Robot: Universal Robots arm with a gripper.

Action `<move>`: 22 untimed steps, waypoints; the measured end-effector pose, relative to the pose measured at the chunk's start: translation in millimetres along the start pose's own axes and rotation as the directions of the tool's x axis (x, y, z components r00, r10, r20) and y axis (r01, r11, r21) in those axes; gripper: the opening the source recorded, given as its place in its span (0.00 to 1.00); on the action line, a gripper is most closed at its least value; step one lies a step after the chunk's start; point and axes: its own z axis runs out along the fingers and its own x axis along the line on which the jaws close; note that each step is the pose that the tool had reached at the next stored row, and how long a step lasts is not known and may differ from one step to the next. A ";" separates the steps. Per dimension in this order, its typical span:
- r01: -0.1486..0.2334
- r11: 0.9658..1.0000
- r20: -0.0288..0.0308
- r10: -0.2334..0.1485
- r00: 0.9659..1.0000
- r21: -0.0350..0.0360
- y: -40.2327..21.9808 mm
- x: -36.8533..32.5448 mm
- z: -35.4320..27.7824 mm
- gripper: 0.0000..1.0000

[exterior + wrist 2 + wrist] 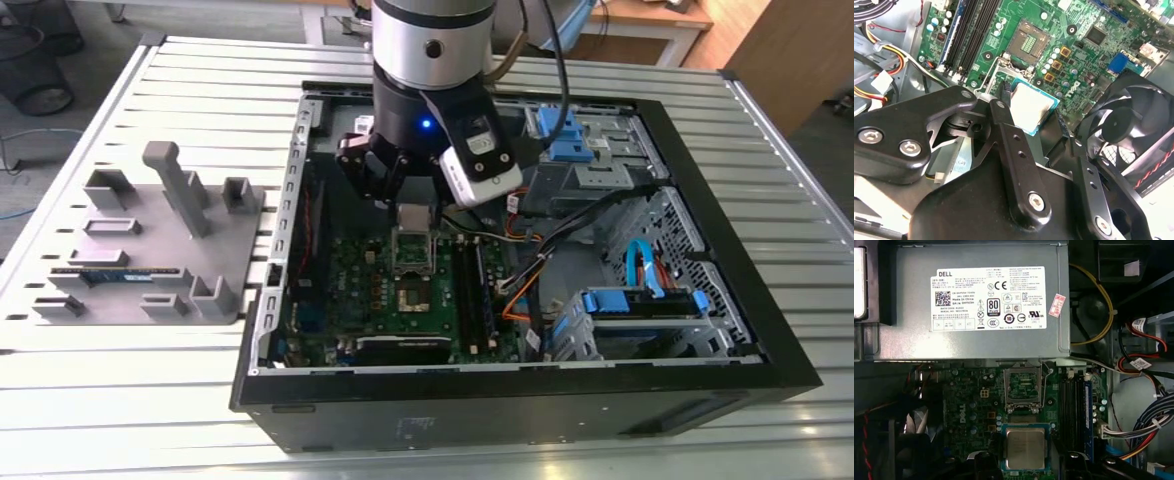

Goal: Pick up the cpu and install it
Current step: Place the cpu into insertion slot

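Jaws are clamped on the cpu [1030,107] by 2 opposite edges, near the open socket [1027,44]. Light, stiff, slick lid, fragile underside: edges only, I'd say.

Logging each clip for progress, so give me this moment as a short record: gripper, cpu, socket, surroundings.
gripper: shut on the cpu, inside the open computer case
cpu: held by its edges over the motherboard, above the socket, not seated
socket: open and empty
surroundings: grey parts tray on the table, at the exterior view's left of the case
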 end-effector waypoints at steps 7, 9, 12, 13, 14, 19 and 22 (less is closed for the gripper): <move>0.000 1.000 0.000 0.000 1.000 0.000 -6.1 -0.1 3.1 0.47; 0.000 1.000 0.000 0.000 1.000 0.000 -7.4 -0.2 4.2 0.47; 0.000 1.000 0.000 0.000 1.000 0.000 -9.9 -0.3 6.8 0.47; 0.000 1.000 0.000 0.000 1.000 0.000 -10.6 -0.3 7.7 0.47; 0.000 1.000 0.000 0.000 1.000 0.000 -11.2 -0.3 8.6 0.47; 0.000 1.000 0.000 0.000 1.000 0.001 -12.9 -0.3 12.3 0.47; 0.000 1.000 0.000 0.000 1.000 0.002 -13.6 -0.3 14.5 0.47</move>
